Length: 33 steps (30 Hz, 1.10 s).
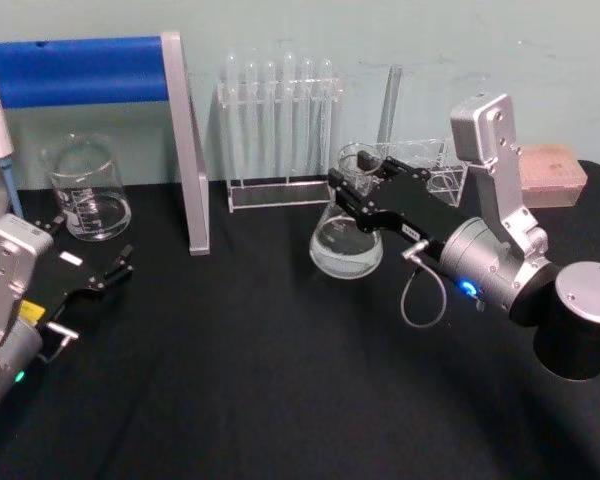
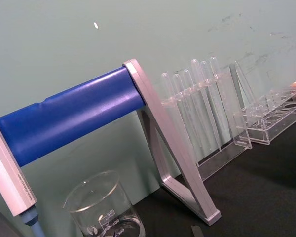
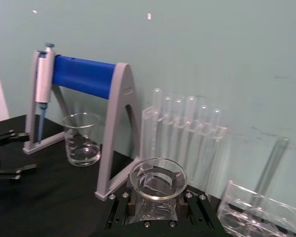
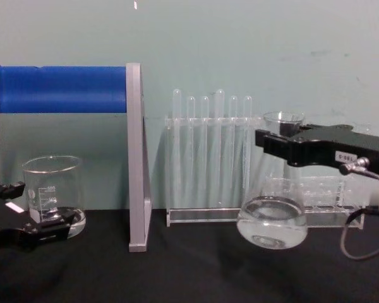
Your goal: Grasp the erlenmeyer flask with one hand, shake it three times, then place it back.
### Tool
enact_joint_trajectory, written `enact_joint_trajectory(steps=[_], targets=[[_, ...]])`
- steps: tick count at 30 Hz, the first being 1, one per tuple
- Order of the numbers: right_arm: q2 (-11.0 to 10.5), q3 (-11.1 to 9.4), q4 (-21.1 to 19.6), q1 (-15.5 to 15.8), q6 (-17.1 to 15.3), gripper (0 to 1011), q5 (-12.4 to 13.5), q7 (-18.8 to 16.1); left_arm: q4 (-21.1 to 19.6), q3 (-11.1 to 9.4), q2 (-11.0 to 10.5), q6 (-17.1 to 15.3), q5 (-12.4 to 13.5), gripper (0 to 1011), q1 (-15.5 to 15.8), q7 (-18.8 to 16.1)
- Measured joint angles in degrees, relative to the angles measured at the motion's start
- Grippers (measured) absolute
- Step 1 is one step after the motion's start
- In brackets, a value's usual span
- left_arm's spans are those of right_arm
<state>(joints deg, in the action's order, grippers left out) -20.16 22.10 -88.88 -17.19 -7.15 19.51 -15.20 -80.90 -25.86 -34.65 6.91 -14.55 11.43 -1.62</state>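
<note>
Right claw (image 1: 358, 180) was pinching the erlenmeyer flask (image 1: 346, 248) at its neck, one jaw on each side just under the flared rim. We saw the flask tilted, its base apparently off the black worktop (image 1: 260, 380), in front of the test tube rack (image 1: 280, 130), with a little clear liquid pooled low in it. In the chest view the round bottom faced partly toward us. Left claw (image 1: 94, 238) sat low at the left of the worktop, jaws spread and gripping nothing, just in front of the glass beaker (image 1: 85, 190). The blue-barred stand (image 1: 80, 70) rose over the beaker.
</note>
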Motion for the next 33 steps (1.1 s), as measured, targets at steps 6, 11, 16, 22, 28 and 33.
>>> enact_joint_trajectory(steps=[6, 11, 16, 22, 28, 33], targets=[[0.67, -1.21, 0.46, 0.00, -0.22, 456, -0.70, 0.43, 0.00, 0.00, 0.00, 0.00, 0.00, 1001, 0.00, 0.00], [1.20, -1.68, 0.25, 0.33, -0.39, 456, -1.14, -0.10, 0.00, 0.00, 0.00, 0.00, 0.00, 1001, 0.00, 0.00], [1.37, -1.62, -0.82, 0.95, -0.78, 456, -1.24, -1.59, 0.00, 0.00, 0.00, 0.00, 0.00, 1001, 0.00, 0.00], [1.04, -0.57, -3.12, 2.24, -1.51, 456, -0.77, -4.14, 0.00, 0.00, 0.00, 0.00, 0.00, 1001, 0.00, 0.00], [-0.23, 1.63, -5.99, 3.75, -2.29, 456, 0.50, -7.47, 0.00, 0.00, 0.00, 0.00, 0.00, 1001, 0.00, 0.00], [-1.62, 3.59, -8.05, 4.77, -2.81, 456, 1.56, -9.77, 0.00, 0.00, 0.00, 0.00, 0.00, 1000, 0.00, 0.00]])
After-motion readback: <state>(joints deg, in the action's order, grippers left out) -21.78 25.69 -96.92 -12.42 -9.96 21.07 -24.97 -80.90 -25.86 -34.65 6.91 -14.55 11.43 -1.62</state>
